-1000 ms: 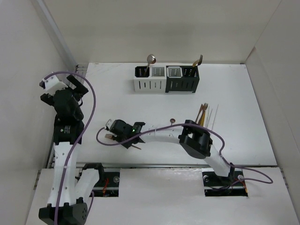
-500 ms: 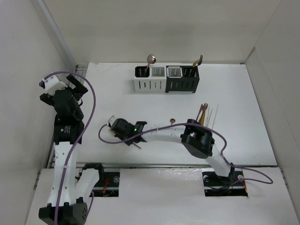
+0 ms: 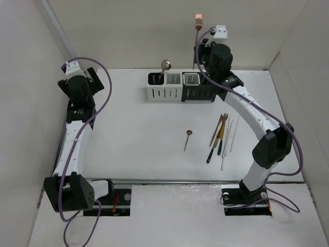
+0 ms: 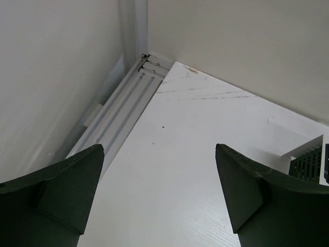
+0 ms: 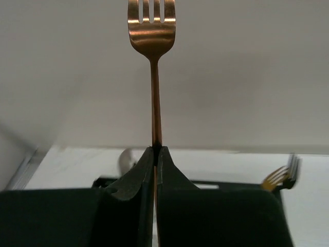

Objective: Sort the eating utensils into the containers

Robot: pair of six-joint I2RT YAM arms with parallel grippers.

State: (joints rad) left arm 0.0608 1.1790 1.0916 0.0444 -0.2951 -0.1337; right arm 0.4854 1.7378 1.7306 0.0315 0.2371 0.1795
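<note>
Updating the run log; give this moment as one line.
right claw: shut on copper fork, tines up, by containers | left claw: open, empty | other utensils: some on table, some in containers

The fork (image 5: 152,31) is polished copper. The containers (image 3: 164,93) are white with dark vertical slots on their left half and black with pale slots on their right half. A silver spoon (image 3: 165,64) stands in the white half. On the white table (image 3: 128,128) in front of the containers lie a copper spoon (image 3: 188,139) and loose utensils (image 3: 221,136) in gold, silver and black. Both the right gripper (image 5: 156,150) and the left gripper (image 4: 159,146) are a very dark green. Purple cables (image 3: 107,91) run along the white, black-jointed arms (image 3: 72,149).
</note>
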